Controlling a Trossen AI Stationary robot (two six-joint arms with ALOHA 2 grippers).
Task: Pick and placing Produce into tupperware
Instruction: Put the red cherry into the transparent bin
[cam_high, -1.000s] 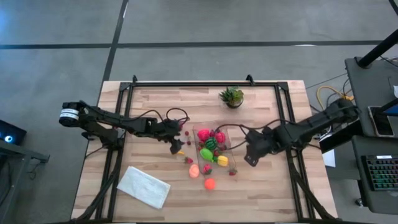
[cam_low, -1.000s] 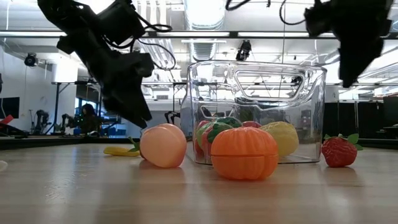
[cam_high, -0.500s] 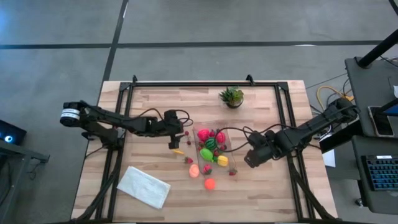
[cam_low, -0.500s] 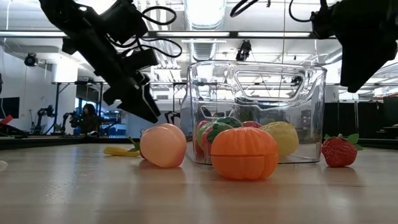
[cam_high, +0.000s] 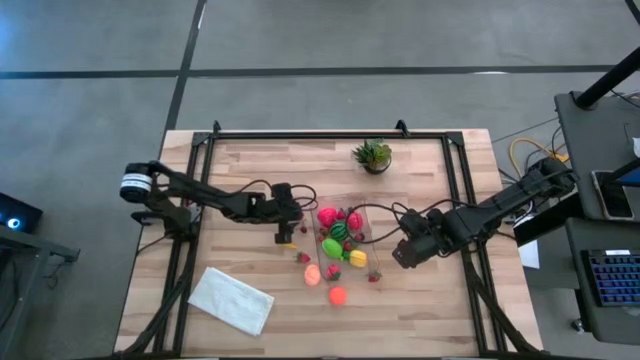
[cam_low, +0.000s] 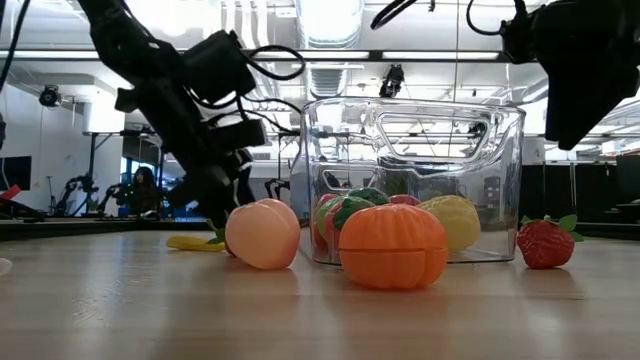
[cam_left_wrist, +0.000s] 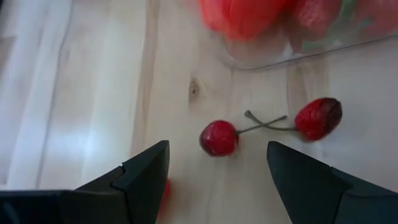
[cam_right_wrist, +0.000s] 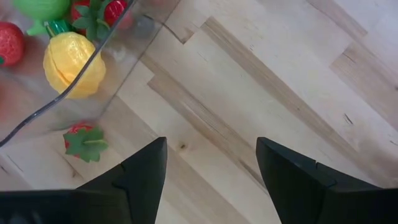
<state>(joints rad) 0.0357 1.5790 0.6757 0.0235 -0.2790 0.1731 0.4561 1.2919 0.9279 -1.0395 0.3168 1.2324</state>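
Note:
The clear tupperware stands mid-table with several toy fruits in it, among them a yellow one and a red one. Loose produce rests on the wood near it: a peach, an orange pumpkin, strawberries, and a yellow piece. A pair of red cherries joined by stems lies just left of the tupperware. My left gripper is open, low over the table, just short of the cherries. My right gripper is open, right of the tupperware.
A small spiky potted plant stands toward the far edge. A white folded cloth lies at the near left. Black frame rails run along both sides of the table. Bare wood lies right of the tupperware.
My left arm has reached farther toward the table's right, bringing its gripper closer to the tupperware's left side; the gripper rose a little, then came down close to the table. My right gripper has shifted slightly toward the near edge.

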